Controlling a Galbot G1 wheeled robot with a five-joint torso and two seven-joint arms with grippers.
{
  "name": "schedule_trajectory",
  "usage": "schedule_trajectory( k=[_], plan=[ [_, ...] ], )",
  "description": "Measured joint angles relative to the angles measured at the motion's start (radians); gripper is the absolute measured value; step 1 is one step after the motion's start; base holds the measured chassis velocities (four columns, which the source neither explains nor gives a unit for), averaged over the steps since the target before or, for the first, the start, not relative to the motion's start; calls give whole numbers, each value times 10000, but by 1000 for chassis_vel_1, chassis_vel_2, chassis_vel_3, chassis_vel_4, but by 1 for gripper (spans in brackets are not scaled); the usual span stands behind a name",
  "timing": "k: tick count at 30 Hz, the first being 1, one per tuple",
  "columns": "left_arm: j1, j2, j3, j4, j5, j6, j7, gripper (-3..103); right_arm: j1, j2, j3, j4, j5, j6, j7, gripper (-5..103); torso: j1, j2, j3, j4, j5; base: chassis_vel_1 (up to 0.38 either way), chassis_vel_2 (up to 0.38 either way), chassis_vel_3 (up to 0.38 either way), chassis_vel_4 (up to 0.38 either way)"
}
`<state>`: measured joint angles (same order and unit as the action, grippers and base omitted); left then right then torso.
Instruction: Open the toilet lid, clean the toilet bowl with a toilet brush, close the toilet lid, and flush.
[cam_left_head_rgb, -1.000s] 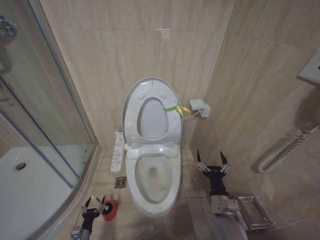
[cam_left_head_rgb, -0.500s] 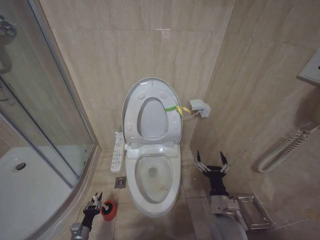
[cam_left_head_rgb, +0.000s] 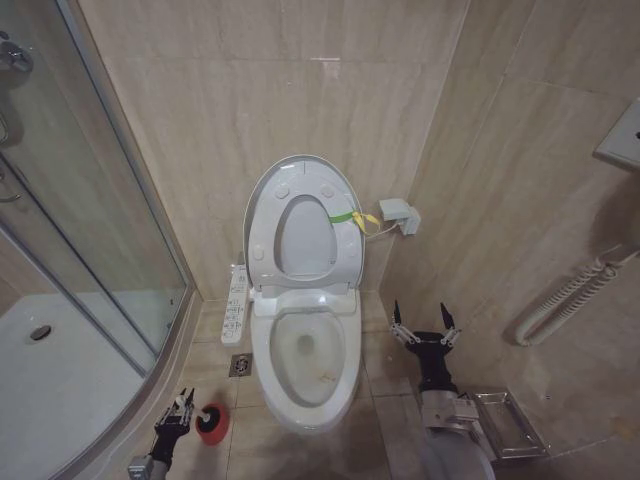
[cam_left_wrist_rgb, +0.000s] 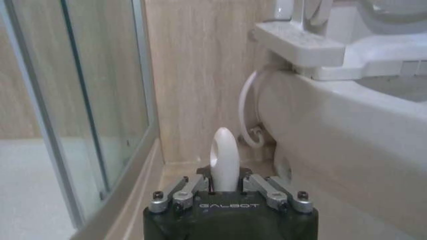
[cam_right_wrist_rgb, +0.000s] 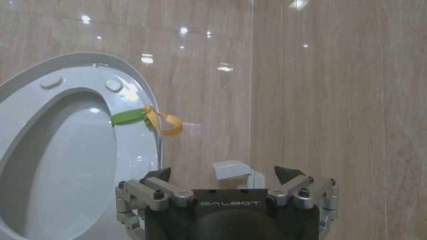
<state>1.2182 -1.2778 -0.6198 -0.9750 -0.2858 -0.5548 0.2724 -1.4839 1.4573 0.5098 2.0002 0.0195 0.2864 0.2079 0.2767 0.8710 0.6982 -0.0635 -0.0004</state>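
The toilet lid (cam_left_head_rgb: 300, 172) stands upright against the wall, its yellow-green strap (cam_left_head_rgb: 345, 216) at the right edge; the strap (cam_right_wrist_rgb: 130, 116) hangs off the lid (cam_right_wrist_rgb: 67, 67) in the right wrist view. Below it the toilet bowl (cam_left_head_rgb: 305, 352) is uncovered, with faint brown stains inside. On the floor left of the bowl stands the red holder (cam_left_head_rgb: 212, 422). My left gripper (cam_left_head_rgb: 181, 404) is low beside it, shut on the white looped handle of the toilet brush (cam_left_wrist_rgb: 223, 152). My right gripper (cam_left_head_rgb: 421, 325) hangs open to the right of the bowl, holding nothing.
A glass shower door (cam_left_head_rgb: 100, 220) and white shower tray (cam_left_head_rgb: 50, 380) close off the left. A control panel (cam_left_head_rgb: 237, 305) juts from the toilet's left side, a floor drain (cam_left_head_rgb: 240, 365) below it. A metal tray (cam_left_head_rgb: 510, 420) and ribbed hose (cam_left_head_rgb: 570, 300) are right.
My left gripper has drawn back toward the near left beside the red holder, and its fingers have gone from spread to shut on the brush handle. The right arm has not moved.
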Motion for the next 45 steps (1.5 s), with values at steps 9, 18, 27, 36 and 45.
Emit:
schedule_trajectory(
  k=[9, 18, 27, 36, 45],
  plan=[
    [684, -19, -87, -1627, 41, -230, -474, 23, 0, 0, 0, 0, 0, 0, 0, 100, 0, 0, 0, 1, 0, 0, 0, 0, 0],
    [1948, 16, -77, -4548, -97, 165, -1028, 23, -1, 0, 0, 0, 0, 0, -1, 100, 0, 0, 0, -1, 1, 0, 0, 0, 0],
    [4213, 290, -364, -7915, -408, 482, -1501, 23, -1, 0, 0, 0, 0, 0, -1, 100, 0, 0, -1, 0, 2, 0, 0, 0, 0],
    [5984, 279, -608, -10595, -241, 376, -1646, 23, 0, 0, -1, 0, 0, 0, -2, 100, -1, 1, -1, 1, 3, 0, 0, 0, 0],
    [6895, 231, -332, -13127, 81, 609, -1633, 23, 0, 0, 0, 0, 0, 0, 0, 100, -1, 1, -1, 1, 3, 0, 0, 0, 0]
  ],
)
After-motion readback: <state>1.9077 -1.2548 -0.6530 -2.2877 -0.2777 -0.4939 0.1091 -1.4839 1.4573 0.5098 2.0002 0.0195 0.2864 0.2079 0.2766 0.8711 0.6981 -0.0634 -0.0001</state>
